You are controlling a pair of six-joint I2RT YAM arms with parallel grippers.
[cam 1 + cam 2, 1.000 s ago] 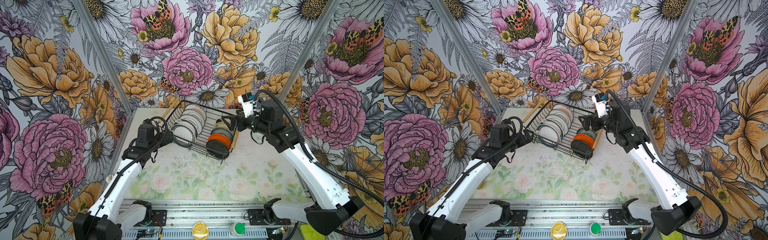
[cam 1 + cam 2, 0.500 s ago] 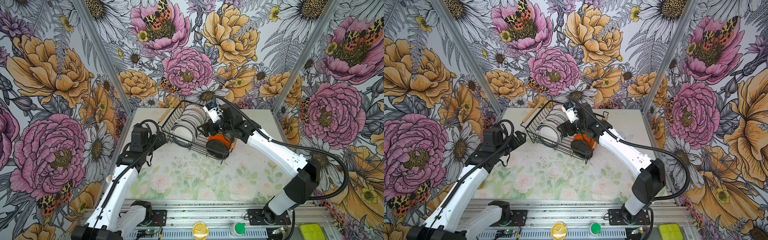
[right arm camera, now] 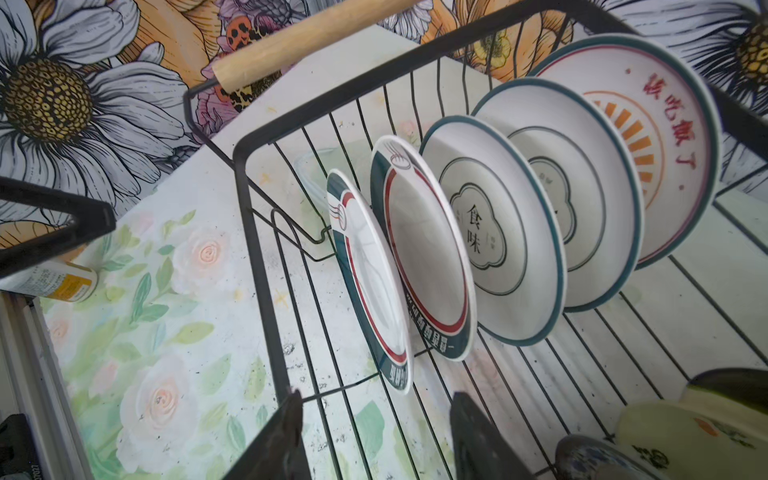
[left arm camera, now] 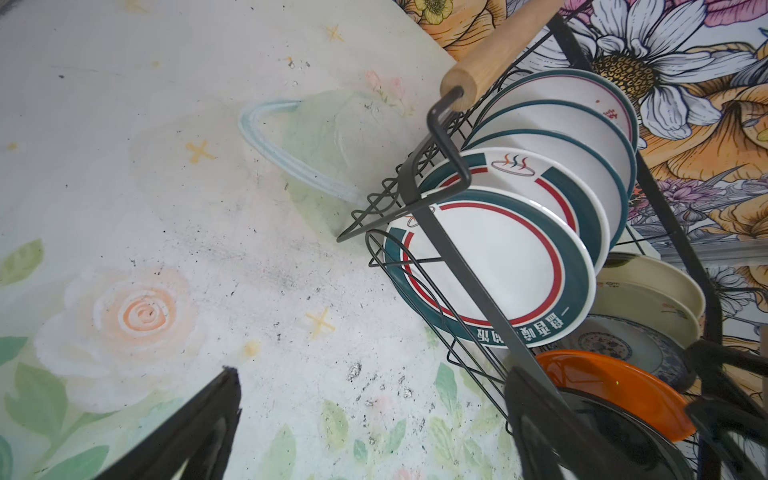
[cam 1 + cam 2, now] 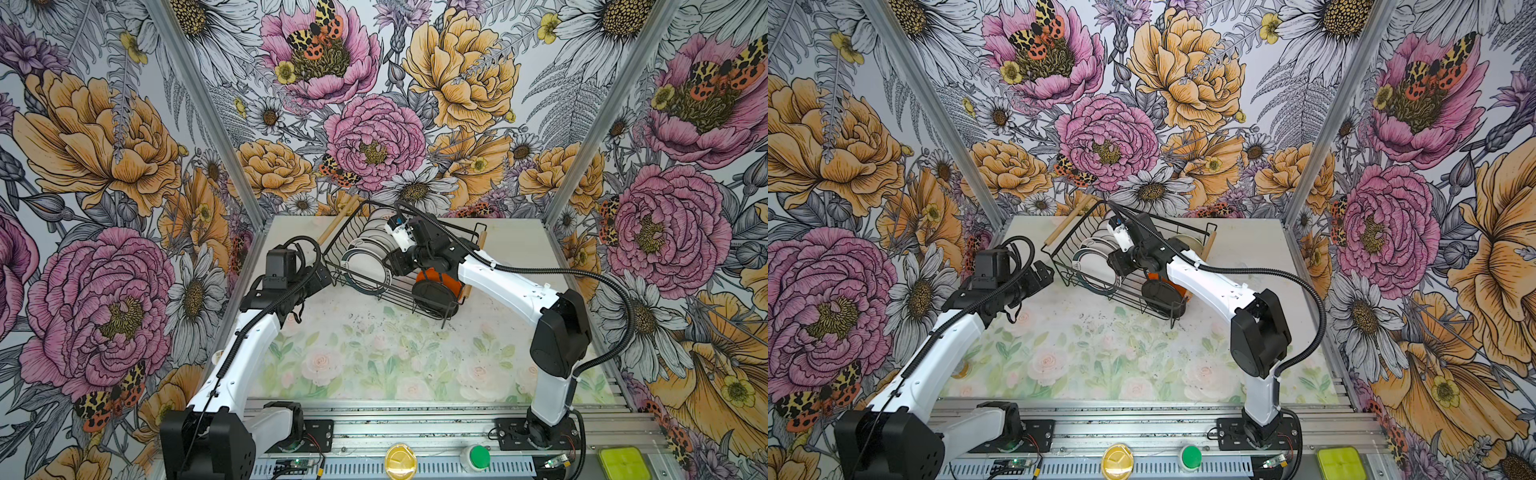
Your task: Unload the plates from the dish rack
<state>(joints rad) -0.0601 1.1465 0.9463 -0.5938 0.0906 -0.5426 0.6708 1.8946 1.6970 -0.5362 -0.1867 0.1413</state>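
Here — dish rack point(image 5: 392, 290) askew, long axis far-left to near-right.

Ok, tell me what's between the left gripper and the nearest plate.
Only the rack, its wire end wall, stands between the open left gripper and the front plate; no other object. The left wrist view shows it.

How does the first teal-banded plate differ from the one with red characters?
The first plate has a wide teal band and red ring; the lettered plate has a thin rim and orange rays. The first plate heads the row; the lettered plate stands fifth. Both are white, on edge.
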